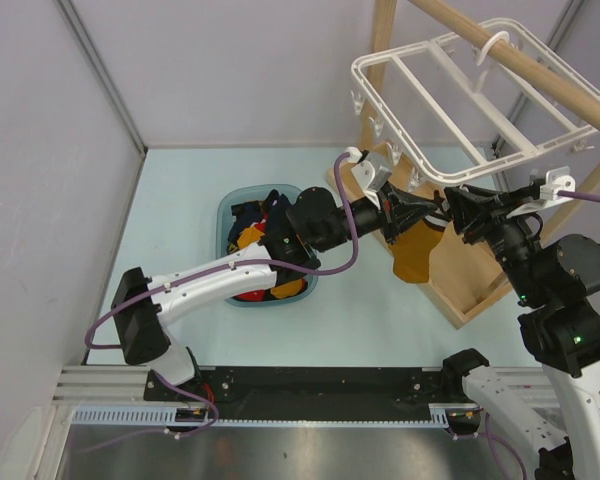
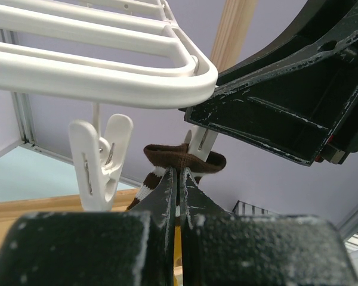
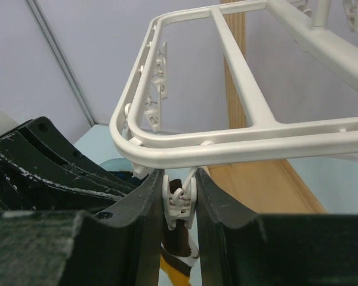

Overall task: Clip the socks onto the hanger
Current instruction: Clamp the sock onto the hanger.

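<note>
The white hanger (image 1: 460,110) hangs from a wooden rod at the upper right. My left gripper (image 1: 432,205) is shut on a mustard-yellow sock (image 1: 416,248) with a dark, white-striped cuff (image 2: 182,158) and holds it up under the frame's near corner. My right gripper (image 1: 452,208) meets it from the right and is shut on a white clip (image 3: 180,201), squeezing it. The sock's cuff (image 3: 179,244) sits just below that clip. More socks lie in a blue basin (image 1: 228,215) under my left arm.
A free clip (image 2: 100,158) dangles left of my left fingers. Several clips (image 3: 158,89) hang along the frame's left side. The wooden rack's base (image 1: 475,290) and upright post (image 1: 380,50) stand right behind the sock. Grey walls close the table at left and back.
</note>
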`<control>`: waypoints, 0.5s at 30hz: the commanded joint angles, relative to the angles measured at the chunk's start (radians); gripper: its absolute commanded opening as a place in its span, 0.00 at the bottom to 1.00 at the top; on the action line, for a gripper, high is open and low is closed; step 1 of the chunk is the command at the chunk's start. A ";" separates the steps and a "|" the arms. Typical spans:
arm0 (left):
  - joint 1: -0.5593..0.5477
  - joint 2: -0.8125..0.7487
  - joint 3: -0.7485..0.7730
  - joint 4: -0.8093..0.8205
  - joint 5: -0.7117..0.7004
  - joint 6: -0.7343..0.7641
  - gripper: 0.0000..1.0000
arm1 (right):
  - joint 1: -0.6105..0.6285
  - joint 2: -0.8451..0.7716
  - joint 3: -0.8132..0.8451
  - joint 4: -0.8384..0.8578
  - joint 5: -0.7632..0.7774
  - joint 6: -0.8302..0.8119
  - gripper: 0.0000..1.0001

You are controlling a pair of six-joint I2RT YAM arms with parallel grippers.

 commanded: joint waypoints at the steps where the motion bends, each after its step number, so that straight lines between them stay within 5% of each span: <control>1: -0.007 -0.008 0.050 0.050 0.012 -0.022 0.00 | 0.003 0.003 0.032 -0.010 -0.079 -0.010 0.00; 13: -0.007 -0.019 0.043 0.075 0.021 -0.053 0.00 | 0.003 -0.004 0.034 -0.032 -0.050 -0.021 0.00; 15: -0.007 -0.020 0.038 0.078 0.017 -0.053 0.01 | 0.003 -0.006 0.034 -0.032 -0.050 -0.018 0.07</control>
